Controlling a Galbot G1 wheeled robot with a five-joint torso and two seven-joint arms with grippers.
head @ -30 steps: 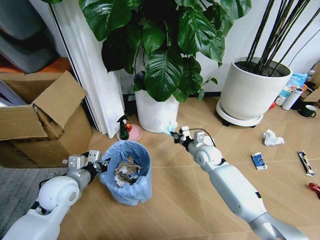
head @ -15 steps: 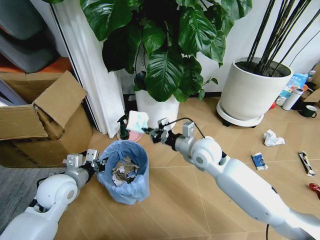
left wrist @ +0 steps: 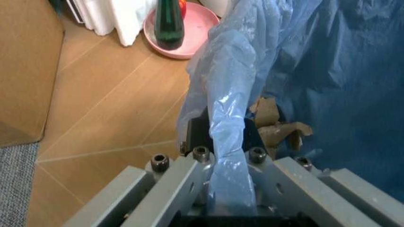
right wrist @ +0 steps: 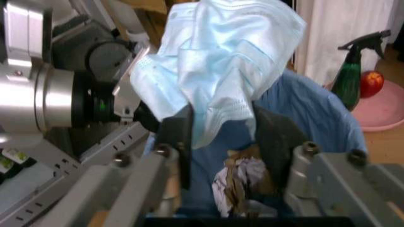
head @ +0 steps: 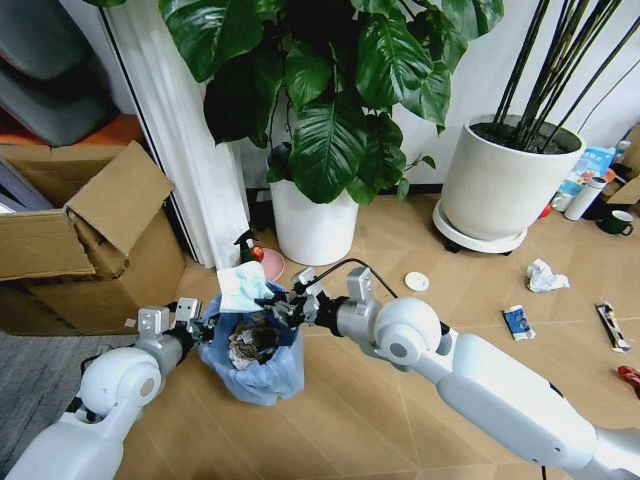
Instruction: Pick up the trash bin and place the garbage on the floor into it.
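Note:
The trash bin (head: 262, 368), lined with a crinkly blue bag, stands on the floor (head: 340, 420) and holds crumpled paper (right wrist: 243, 187). My left gripper (head: 195, 322) is shut on the bin's bag rim (left wrist: 227, 118) on its left side. Directly over the bin's opening, my right gripper (head: 272, 304) is opening on a light blue piece of garbage (head: 243, 287), a limp mask-like sheet (right wrist: 221, 61). More garbage lies to the right: a white round lid (head: 416, 282), a crumpled tissue (head: 545, 275), a blue-white wrapper (head: 517, 321) and a thin dark wrapper (head: 612, 326).
A white plant pot (head: 313, 225) stands just behind the bin, and a larger one (head: 500, 190) at the back right. A green spray bottle (head: 246, 256) on a pink dish, a white curtain (head: 190, 150) and an open cardboard box (head: 90, 250) crowd the left.
My right arm has swung left and up, carrying the light blue piece from near the pot to just over the bin. The left gripper has kept its hold on the rim.

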